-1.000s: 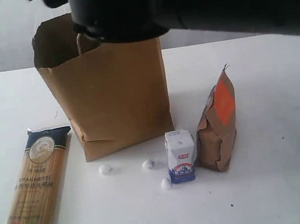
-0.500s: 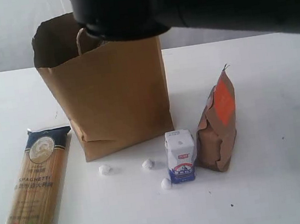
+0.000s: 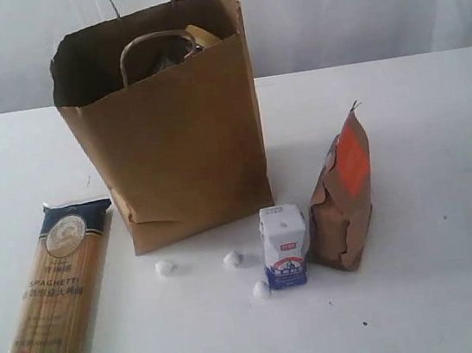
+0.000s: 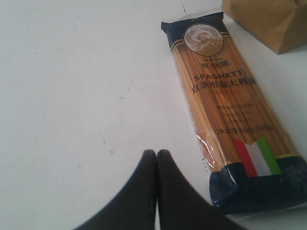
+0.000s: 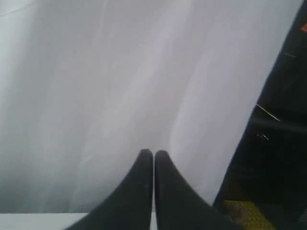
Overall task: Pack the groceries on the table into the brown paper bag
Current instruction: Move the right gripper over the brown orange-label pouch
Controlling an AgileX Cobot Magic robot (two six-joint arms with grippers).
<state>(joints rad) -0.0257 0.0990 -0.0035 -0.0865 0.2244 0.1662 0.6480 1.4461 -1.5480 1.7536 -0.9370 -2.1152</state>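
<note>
The brown paper bag (image 3: 174, 132) stands upright at the back of the white table (image 3: 442, 288), with items showing inside its open top. A spaghetti packet (image 3: 52, 296) with dark blue ends lies flat at the front left. A small white-blue carton (image 3: 283, 246) stands before the bag, and a brown orange-labelled pouch (image 3: 343, 193) stands right of it. Neither gripper shows in the exterior view. My left gripper (image 4: 156, 152) is shut and empty, low over the table beside the spaghetti packet (image 4: 230, 110). My right gripper (image 5: 153, 152) is shut and empty, raised and facing a white curtain.
Three small white balls (image 3: 166, 267) (image 3: 232, 259) (image 3: 260, 290) lie on the table in front of the bag. A white curtain (image 3: 353, 4) hangs behind the table. A corner of the bag (image 4: 268, 21) shows in the left wrist view.
A dark arm that covered the top of the exterior view over the bag has gone from view. The bag's open top and handles now show.
</note>
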